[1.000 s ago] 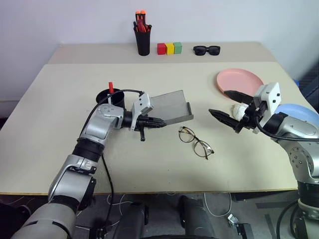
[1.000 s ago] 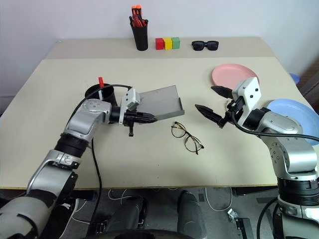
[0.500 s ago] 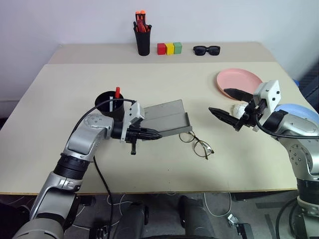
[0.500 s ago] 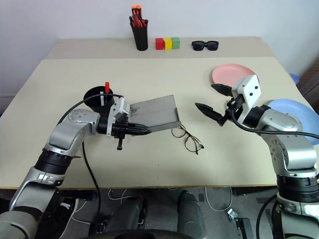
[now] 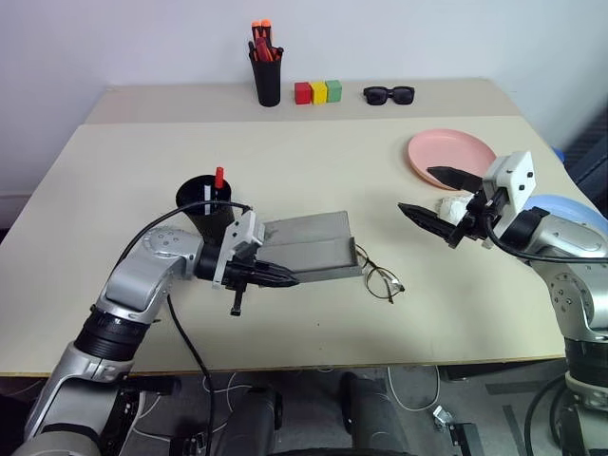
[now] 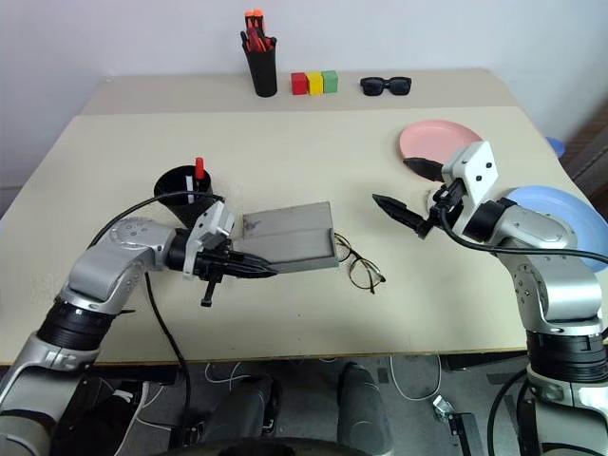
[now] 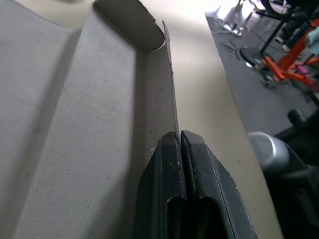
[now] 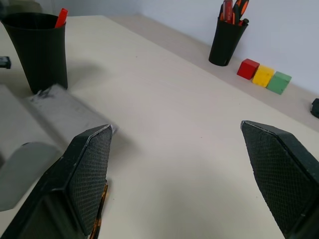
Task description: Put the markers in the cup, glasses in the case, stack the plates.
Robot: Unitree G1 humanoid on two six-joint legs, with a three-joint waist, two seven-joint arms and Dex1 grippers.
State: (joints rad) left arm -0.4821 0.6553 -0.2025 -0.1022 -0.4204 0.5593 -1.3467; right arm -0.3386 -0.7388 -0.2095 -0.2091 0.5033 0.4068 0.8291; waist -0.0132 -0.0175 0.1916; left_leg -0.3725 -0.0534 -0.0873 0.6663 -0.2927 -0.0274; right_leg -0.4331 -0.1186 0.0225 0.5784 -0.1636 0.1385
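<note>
My left hand point(image 5: 285, 278): pinched shut on the case point(image 5: 309, 244) wall.
My right hand point(image 5: 426, 200): wide open, empty.
Glasses point(image 5: 378, 278): on desk point(image 5: 313, 152) beside case.

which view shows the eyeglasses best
The right eye view: the eyeglasses lie mostly clear beside the case. In the left eye view the case edge covers part of one lens.

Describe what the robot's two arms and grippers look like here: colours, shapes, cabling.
Both arms are rounded silver-grey metal segments joined by black collars. A loose black cable loops along the left arm; another runs along the right forearm. Each wrist carries a white angular block. The left gripper and right gripper each have two slim, tapering black fingers; the right's inner pads show a fine cross-hatched texture.
</note>
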